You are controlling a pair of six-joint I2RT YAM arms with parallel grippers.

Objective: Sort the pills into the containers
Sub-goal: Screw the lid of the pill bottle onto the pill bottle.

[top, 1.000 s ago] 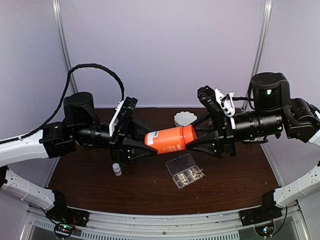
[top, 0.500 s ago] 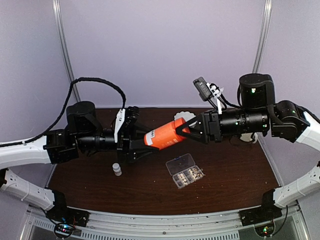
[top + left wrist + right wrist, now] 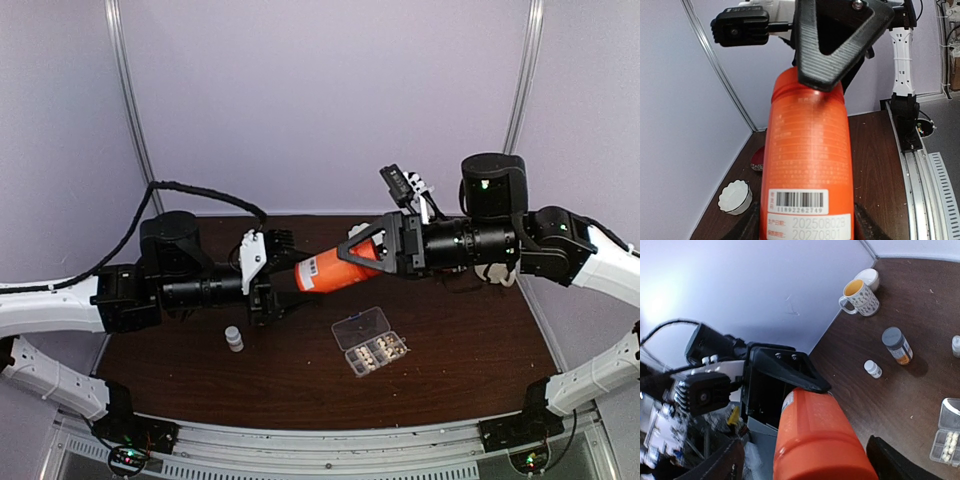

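An orange bottle [image 3: 335, 268] hangs slanted above the table between both arms, its cap end raised to the right. My left gripper [image 3: 297, 280] is shut on its base end, and in the left wrist view its fingers press both sides of the labelled body [image 3: 807, 165]. My right gripper [image 3: 368, 252] stands open around the cap end [image 3: 825, 450], with its fingers wide of the cap. The clear pill box [image 3: 362, 327] lies open on the table below. Pale pills [image 3: 377, 352] fill several of its containers, also seen in the right wrist view [image 3: 950, 442].
A small white bottle [image 3: 234, 338] stands at the front left. The right wrist view shows a grey-capped bottle [image 3: 897, 345], a small white bottle [image 3: 872, 368], a patterned mug [image 3: 860, 294] and a white bowl [image 3: 867, 276]. A white fluted cup [image 3: 735, 197] sits by the wall.
The right arm has swung left and rolled over, its jaws have widened off the cap, and the orange bottle has tipped from level to cap-end up. The left gripper has drawn back slightly.
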